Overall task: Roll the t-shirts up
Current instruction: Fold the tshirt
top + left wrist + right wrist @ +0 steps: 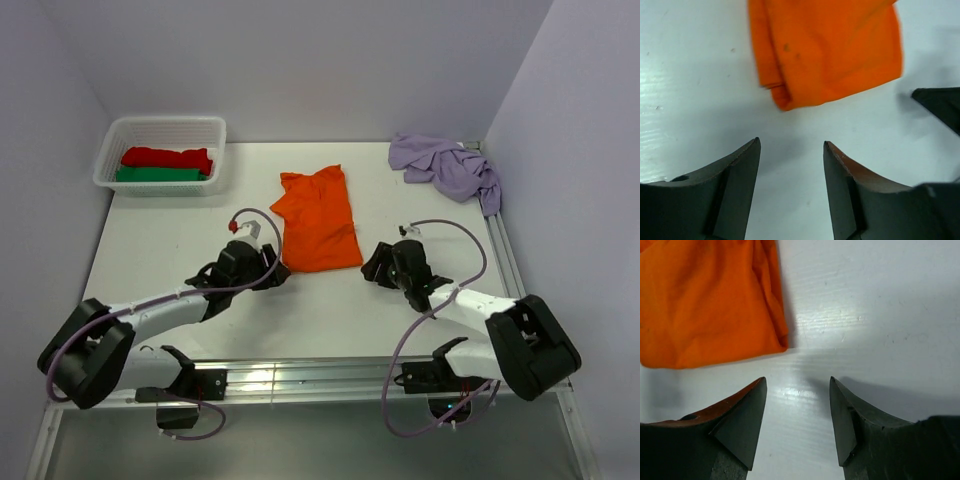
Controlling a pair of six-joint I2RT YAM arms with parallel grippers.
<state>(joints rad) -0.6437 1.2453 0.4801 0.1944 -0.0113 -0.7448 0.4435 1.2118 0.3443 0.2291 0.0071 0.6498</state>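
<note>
View from above, with both wrist views. You see the orange shirt (318, 220) folded into a long panel, lying flat at the middle of the bench (170, 250). The left fingers (735, 172) stand apart and empty just off its near left corner. The right fingers (740, 412), likewise spread and empty, sit just off its near right corner. Neither pair touches the cloth. The lilac shirt (445, 165) lies crumpled in the far right corner. A white basket (160, 128) at far left holds a red roll (166, 157) and a green roll (158, 175).
</note>
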